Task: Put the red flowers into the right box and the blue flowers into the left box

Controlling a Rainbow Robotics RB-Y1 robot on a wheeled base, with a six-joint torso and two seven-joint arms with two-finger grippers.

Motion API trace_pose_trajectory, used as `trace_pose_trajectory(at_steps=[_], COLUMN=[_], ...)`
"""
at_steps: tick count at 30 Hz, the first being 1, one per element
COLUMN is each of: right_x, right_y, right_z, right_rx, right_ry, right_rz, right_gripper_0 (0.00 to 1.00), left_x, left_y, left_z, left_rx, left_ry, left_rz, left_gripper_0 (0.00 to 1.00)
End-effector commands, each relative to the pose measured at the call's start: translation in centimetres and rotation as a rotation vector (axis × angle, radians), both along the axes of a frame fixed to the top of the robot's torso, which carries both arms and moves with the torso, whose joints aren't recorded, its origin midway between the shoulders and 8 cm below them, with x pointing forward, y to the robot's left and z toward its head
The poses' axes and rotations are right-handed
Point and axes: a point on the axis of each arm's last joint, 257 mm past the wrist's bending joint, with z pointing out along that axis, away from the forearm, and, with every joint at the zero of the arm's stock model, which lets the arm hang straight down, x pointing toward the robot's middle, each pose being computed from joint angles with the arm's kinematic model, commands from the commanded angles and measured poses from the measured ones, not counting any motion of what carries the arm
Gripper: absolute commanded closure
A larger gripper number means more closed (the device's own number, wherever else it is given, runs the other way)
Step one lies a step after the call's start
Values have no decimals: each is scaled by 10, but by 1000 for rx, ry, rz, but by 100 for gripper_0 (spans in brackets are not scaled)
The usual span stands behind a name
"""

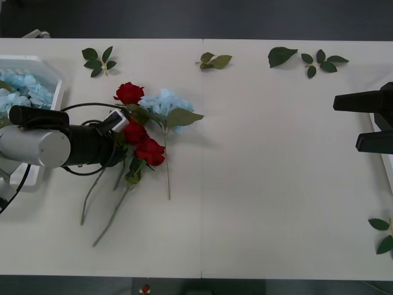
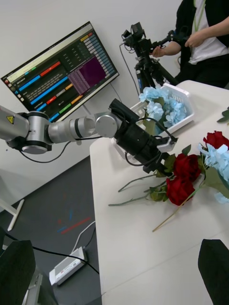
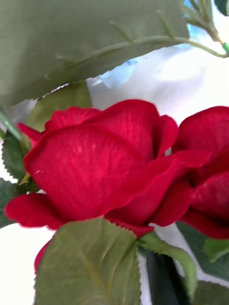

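My left end effector (image 1: 126, 132) sits right against the red flowers (image 1: 142, 142) mid-bench, stems trailing back toward me; grip state I cannot tell. Right end effector (image 1: 362, 121) waits released, well apart.

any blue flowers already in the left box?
Yes, the front view shows pale blue flowers lying inside the left box at the table's left edge.
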Motion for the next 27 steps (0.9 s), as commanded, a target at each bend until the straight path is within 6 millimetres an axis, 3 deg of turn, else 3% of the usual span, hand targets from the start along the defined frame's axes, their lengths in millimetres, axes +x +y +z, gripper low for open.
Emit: trace_pose_trajectory(at_steps=[1, 6, 18, 27], right_x=[-2, -2, -2, -2], right_y=[-1, -1, -1, -1], right_z=[7, 7, 7, 7], right_rx=[-19, -19, -19, -19], right_ry=[-45, -45, -45, -45], right_rz=[14, 14, 14, 14], right_gripper_0=[0, 0, 0, 0], left_x=[14, 15, 14, 7], left_y=[-4, -5, -2, 19], left_z=[20, 17, 10, 46], left_rx=[-46, -38, -46, -121], left_ry=[-22, -23, -5, 48], left_rz=[45, 46, 58, 75], left_gripper_0=[76, 99, 100, 100])
